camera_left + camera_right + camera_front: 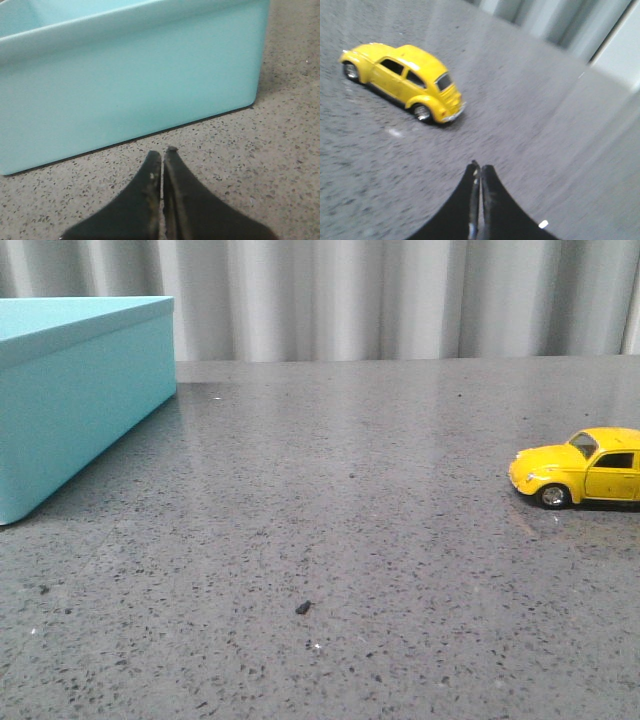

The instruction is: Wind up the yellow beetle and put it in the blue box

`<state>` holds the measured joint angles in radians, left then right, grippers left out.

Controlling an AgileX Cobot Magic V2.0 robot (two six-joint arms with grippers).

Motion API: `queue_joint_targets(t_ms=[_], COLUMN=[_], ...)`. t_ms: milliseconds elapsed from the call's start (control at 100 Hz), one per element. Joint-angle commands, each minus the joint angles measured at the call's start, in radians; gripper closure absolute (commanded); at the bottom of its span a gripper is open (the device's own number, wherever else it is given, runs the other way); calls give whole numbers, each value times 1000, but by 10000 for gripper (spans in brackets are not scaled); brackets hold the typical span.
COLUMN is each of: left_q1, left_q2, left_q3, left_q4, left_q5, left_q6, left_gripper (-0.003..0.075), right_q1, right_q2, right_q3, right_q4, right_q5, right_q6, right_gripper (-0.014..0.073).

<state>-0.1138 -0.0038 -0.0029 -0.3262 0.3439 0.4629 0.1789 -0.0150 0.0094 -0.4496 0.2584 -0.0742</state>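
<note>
**A:** Nearest the front camera was a dark crumb (303,608) on the speckled grey counter (330,500) — nothing else lay close. Did you spot your hands?

**B:** Only from the wrists. Your left hand (162,155) was closed, fingertips pressed together and empty, poised just beside the wall of the blue box (125,85). Your right hand (479,170) was closed and empty too.

**A:** And the yellow beetle (580,468)?

**B:** It stood on its wheels at the counter's right edge, well apart from the box at the far left. From the right wrist you saw its rear bumper turned toward the hand.

**A:** So which step were you on?

**B:** By my reckoning, the very start — the car untouched, winding not yet begun. Your next move called for parting the right fingers and closing on the car's body squarely; it looked glossy and liable to roll.

**A:** The room?

**B:** Pale pleated curtains (400,300) behind the counter.
</note>
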Motion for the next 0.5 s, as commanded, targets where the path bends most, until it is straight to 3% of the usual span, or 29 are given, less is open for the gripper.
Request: queue_joint_targets(t_ms=[0, 370, 490], left_q1=[-1, -1, -1], left_q2=[-31, -31, -31], left_q3=[28, 28, 28], left_q4=[-10, -10, -10], left_q5=[-46, -46, -50], left_q6=[-1, -1, -1], left_gripper=[741, 741, 741], right_q1=[3, 3, 3], right_q2=[-14, -14, -14], right_q3=[25, 25, 25], right_q4=[-170, -181, -80], right_q5=[-158, -424, -470], right_q6=[2, 2, 2], right_gripper=[634, 634, 634])
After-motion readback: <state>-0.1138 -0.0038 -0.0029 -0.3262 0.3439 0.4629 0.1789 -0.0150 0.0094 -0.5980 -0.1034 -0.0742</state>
